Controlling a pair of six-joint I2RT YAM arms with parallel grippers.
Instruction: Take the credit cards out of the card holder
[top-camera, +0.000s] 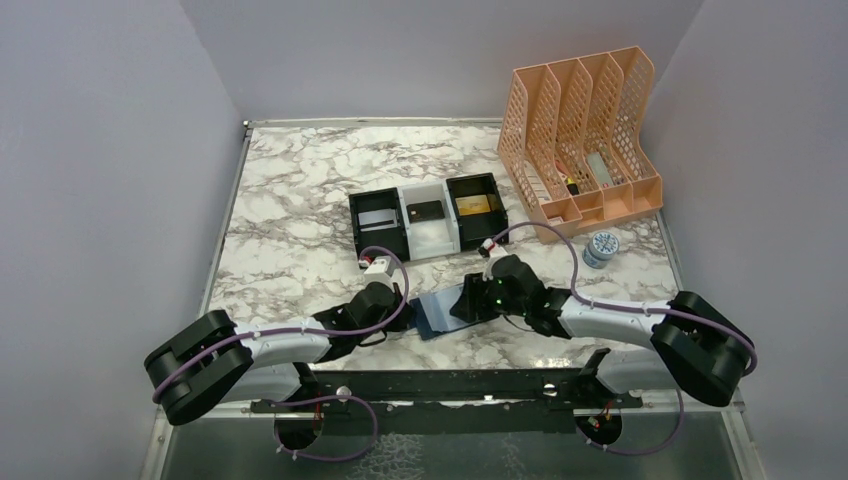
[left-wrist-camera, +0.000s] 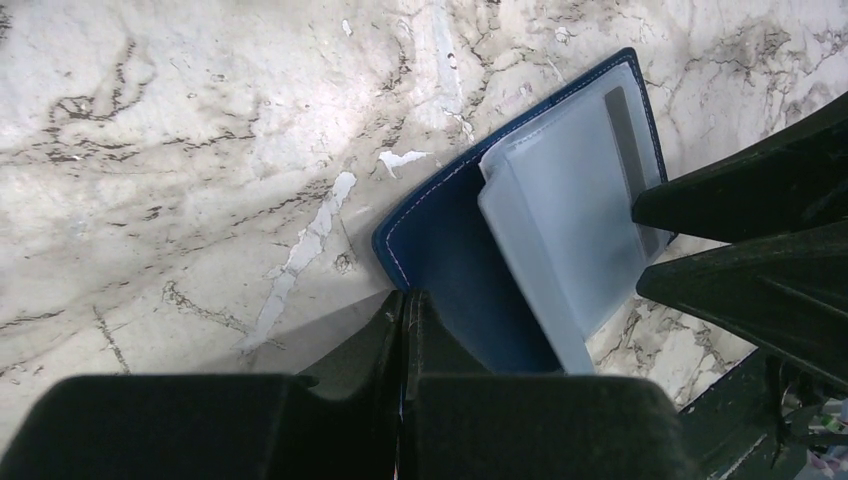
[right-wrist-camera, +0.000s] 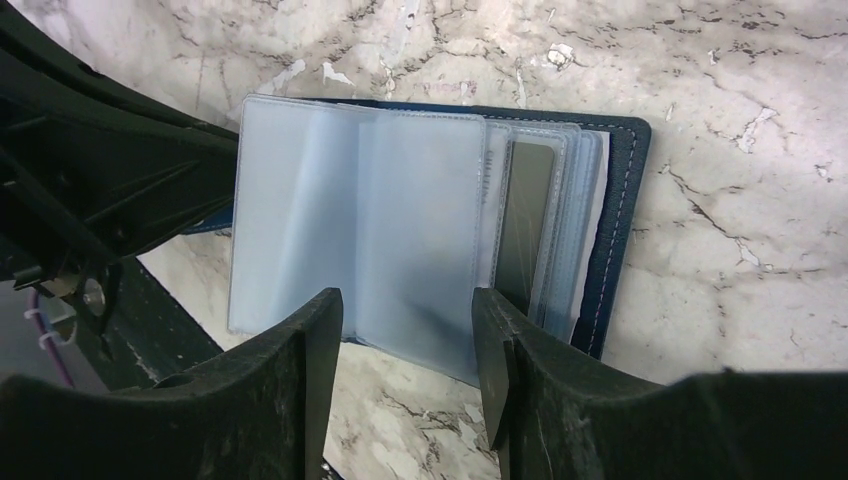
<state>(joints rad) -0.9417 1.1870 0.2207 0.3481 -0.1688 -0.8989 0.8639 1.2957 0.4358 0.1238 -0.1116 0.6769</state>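
Note:
The navy card holder (top-camera: 438, 311) lies open on the marble between my grippers, pale blue-grey sleeves fanned up (right-wrist-camera: 400, 220). A dark grey card (right-wrist-camera: 525, 215) sits in one sleeve near the cover's right edge; it shows as a grey strip in the left wrist view (left-wrist-camera: 624, 150). My left gripper (left-wrist-camera: 410, 298) is shut at the left edge of the navy cover (left-wrist-camera: 450, 270), which runs in between the fingertips. My right gripper (right-wrist-camera: 405, 300) is open, its fingers astride the near edge of the sleeves. A silver card (top-camera: 378, 218), a dark card (top-camera: 425, 211) and a gold card (top-camera: 475, 205) lie in the tray.
The black-and-white three-compartment tray (top-camera: 405, 241) stands just behind the card holder. A peach file rack (top-camera: 580, 140) stands at the back right with a small round tin (top-camera: 601, 246) in front of it. My right gripper's fingers (left-wrist-camera: 760, 230) show in the left wrist view.

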